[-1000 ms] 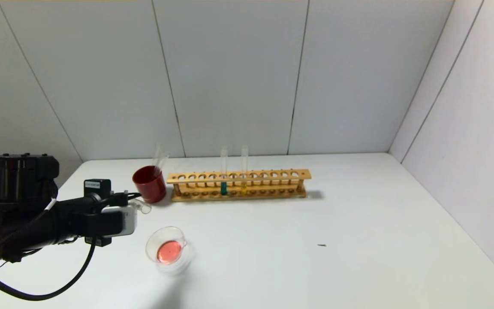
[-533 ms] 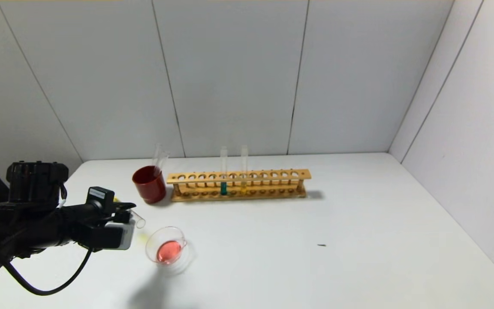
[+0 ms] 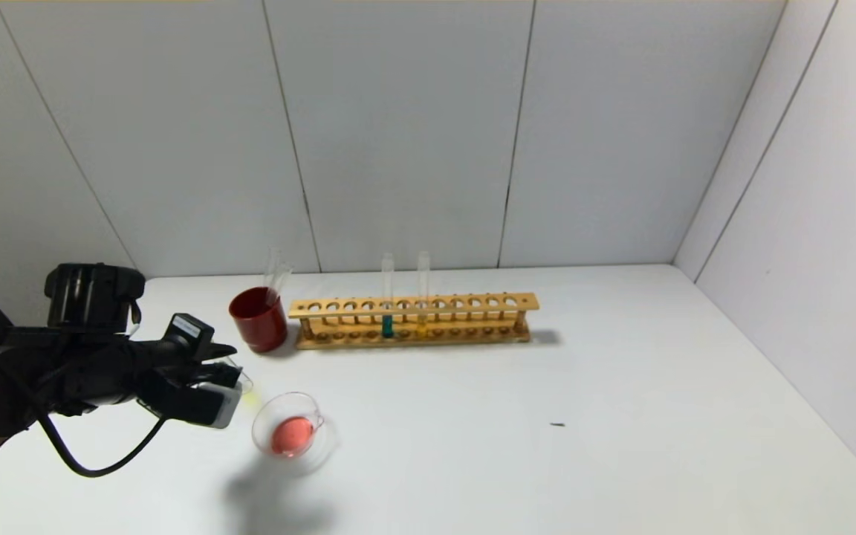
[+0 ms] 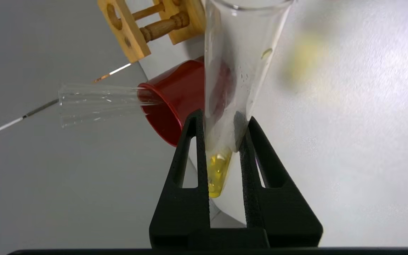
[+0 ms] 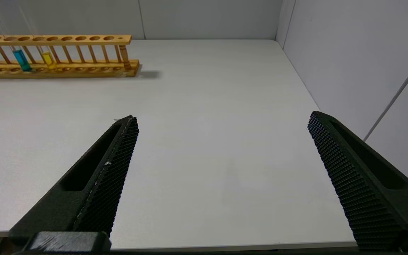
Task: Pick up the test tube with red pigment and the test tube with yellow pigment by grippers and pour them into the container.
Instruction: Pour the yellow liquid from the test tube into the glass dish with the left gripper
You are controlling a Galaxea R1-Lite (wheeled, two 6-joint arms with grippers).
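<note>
My left gripper (image 3: 229, 377) is shut on the test tube with yellow pigment (image 4: 237, 63), near its round bottom where the yellow liquid (image 4: 217, 171) sits between the black fingers (image 4: 190, 148). The tube lies almost level, its open mouth (image 3: 244, 383) pointing toward the container (image 3: 290, 429). That clear glass dish holds red liquid and stands just right of the gripper. I cannot pick out the test tube with red pigment. My right gripper (image 5: 223, 118) hangs open over bare table near the front edge, with nothing in it.
A dark red cup (image 3: 258, 318) with empty clear tubes (image 4: 94, 102) stands behind the left gripper. The wooden rack (image 3: 413, 319) beside it holds a teal tube (image 3: 387, 297) and another yellow tube (image 3: 423, 293). White walls close the back and right.
The left gripper has sunk and shifted a little right toward the container, still shut on the tube. Its wrist has turned. The right arm has not moved.
</note>
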